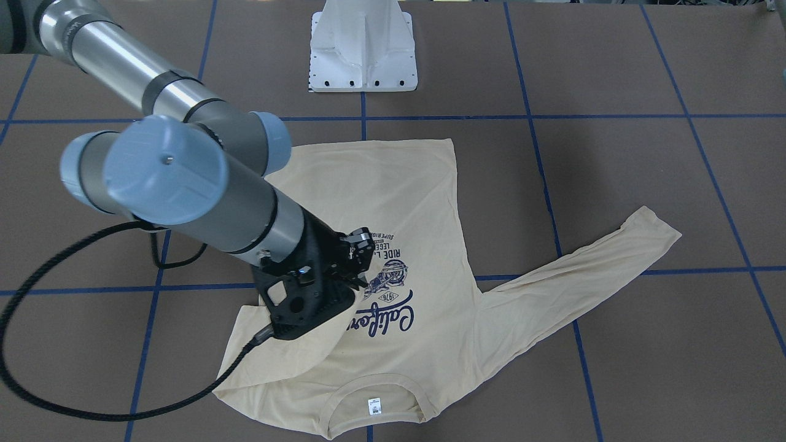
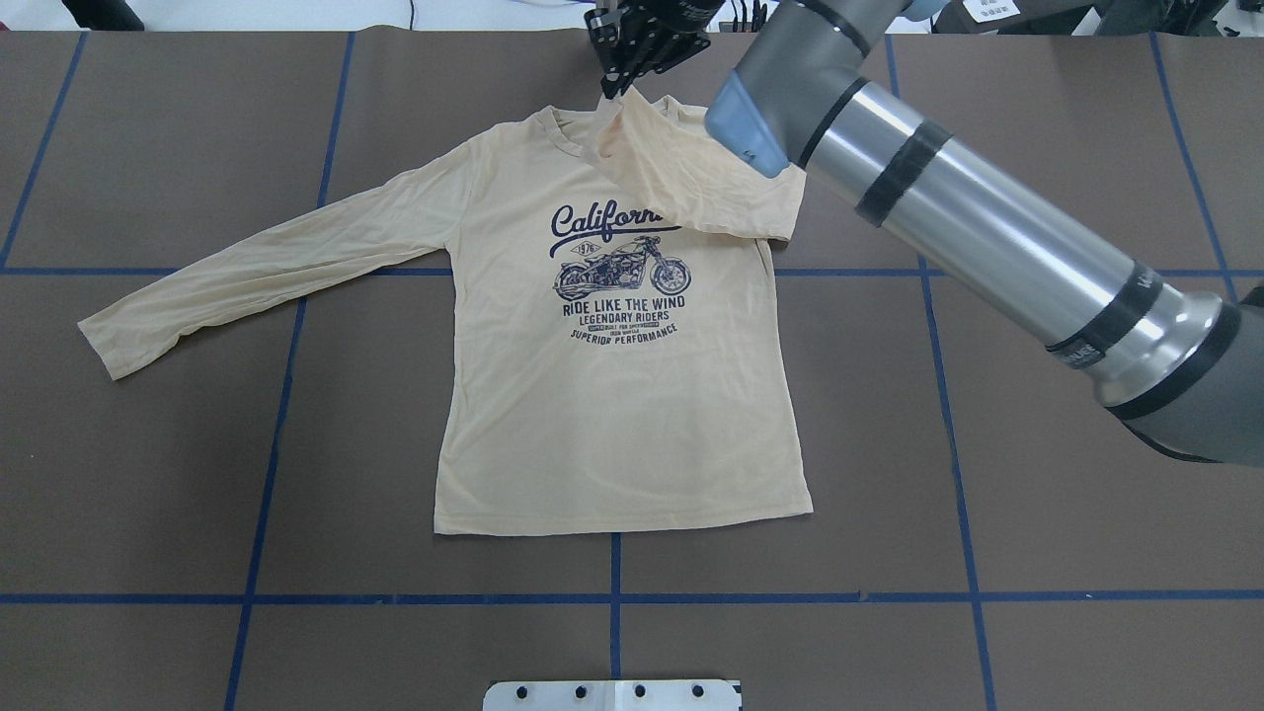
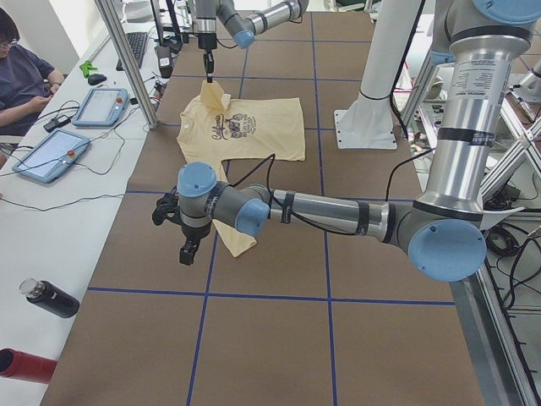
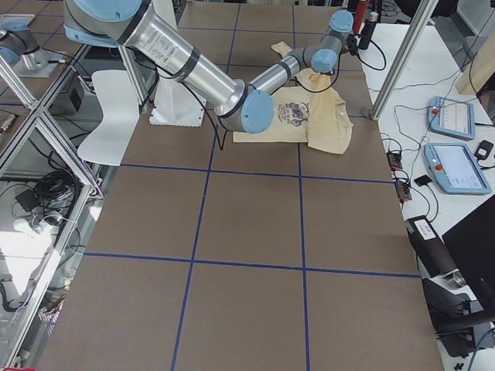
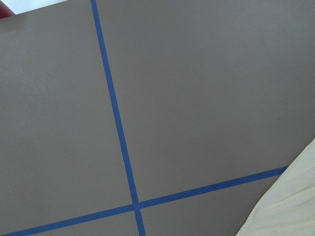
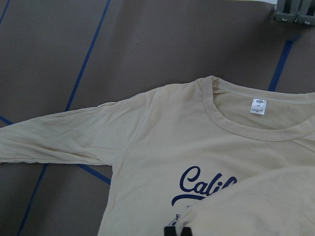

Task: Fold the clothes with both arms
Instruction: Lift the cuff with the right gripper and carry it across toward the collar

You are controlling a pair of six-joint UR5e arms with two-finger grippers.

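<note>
The cream-yellow long-sleeved shirt lies flat on the table, print up, collar at the far edge. My right gripper is shut on the cuff of one sleeve, which is lifted and folded back across the shoulder and the "California" print. The right wrist view shows its fingertips close together over the print. The other sleeve lies stretched out flat. My left gripper hangs just beyond that sleeve's cuff; I cannot tell whether it is open or shut. The left wrist view shows only table and a cloth edge.
The white pedestal base stands at the robot's side of the brown, blue-taped table. Beside the table a person sits at a bench with two tablets and cables. A black bottle lies near it, and metal posts stand along that edge.
</note>
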